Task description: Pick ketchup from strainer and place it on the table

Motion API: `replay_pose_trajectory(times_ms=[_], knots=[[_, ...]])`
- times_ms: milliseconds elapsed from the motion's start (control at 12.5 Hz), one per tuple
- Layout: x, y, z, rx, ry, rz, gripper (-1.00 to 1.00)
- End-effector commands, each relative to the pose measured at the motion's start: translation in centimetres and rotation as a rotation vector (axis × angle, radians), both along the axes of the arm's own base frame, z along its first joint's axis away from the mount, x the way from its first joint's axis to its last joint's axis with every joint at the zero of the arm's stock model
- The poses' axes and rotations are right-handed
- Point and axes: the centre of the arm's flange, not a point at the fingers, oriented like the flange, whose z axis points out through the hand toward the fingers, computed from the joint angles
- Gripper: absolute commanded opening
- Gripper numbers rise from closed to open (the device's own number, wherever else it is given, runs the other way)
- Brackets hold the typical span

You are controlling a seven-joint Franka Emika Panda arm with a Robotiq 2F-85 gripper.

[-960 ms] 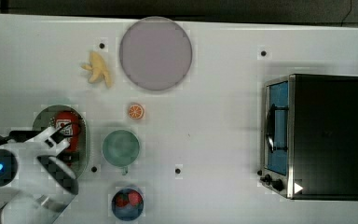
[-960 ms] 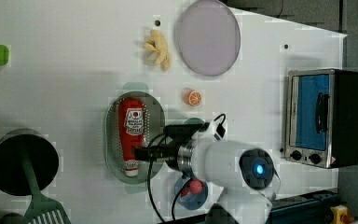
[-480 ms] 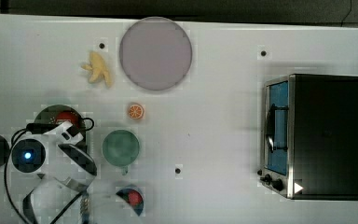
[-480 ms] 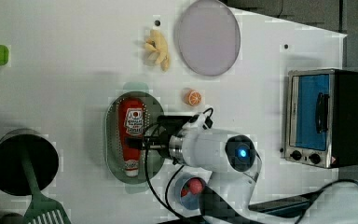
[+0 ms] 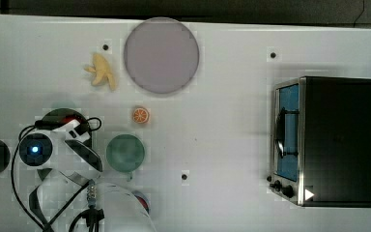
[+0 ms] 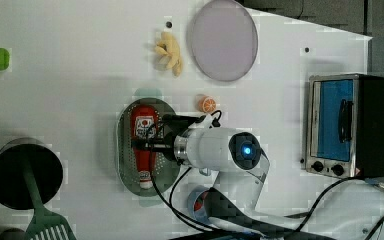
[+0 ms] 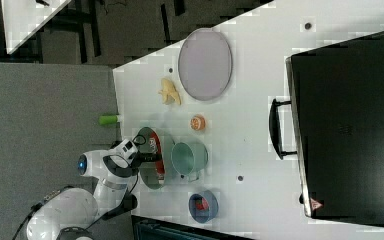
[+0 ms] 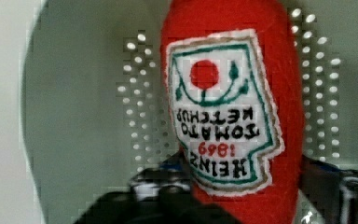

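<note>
The red ketchup [image 6: 144,126] with its white label lies lengthwise in the pale mint strainer [image 6: 125,160] on the white table [image 5: 222,145]. My gripper [image 6: 148,145] reaches over the strainer from the left view's right and sits low over the bottle's middle. In the wrist view the ketchup [image 8: 223,102] runs between my dark fingers [image 8: 154,184], which stand open on either side of its lower half, close to its sides. Holes of the strainer [image 8: 88,116] show around the bottle. From above, my wrist covers most of the strainer [image 5: 60,116].
A green cup [image 5: 125,152] stands just beside the strainer, with an orange slice [image 5: 140,115], a banana [image 5: 101,73] and a lilac plate [image 5: 161,55] beyond. A blue bowl [image 6: 200,200] lies under my arm. A toaster oven [image 5: 328,140] and a black pot [image 6: 25,172] stand farther off.
My wrist has swung over the strainer and come down toward the ketchup, now hiding more of the basket in the top view. The ketchup has moved slightly, along with the strainer.
</note>
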Motion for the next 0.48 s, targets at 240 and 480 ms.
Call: replay_pose_trajectory(times_ms=[240, 480], knots=[[0.1, 1.6, 2.7, -0.018, -0.036, -0.035, 0.16], [0.1, 1.9, 7.1, -0.081, -0.046, -0.052, 0.16]])
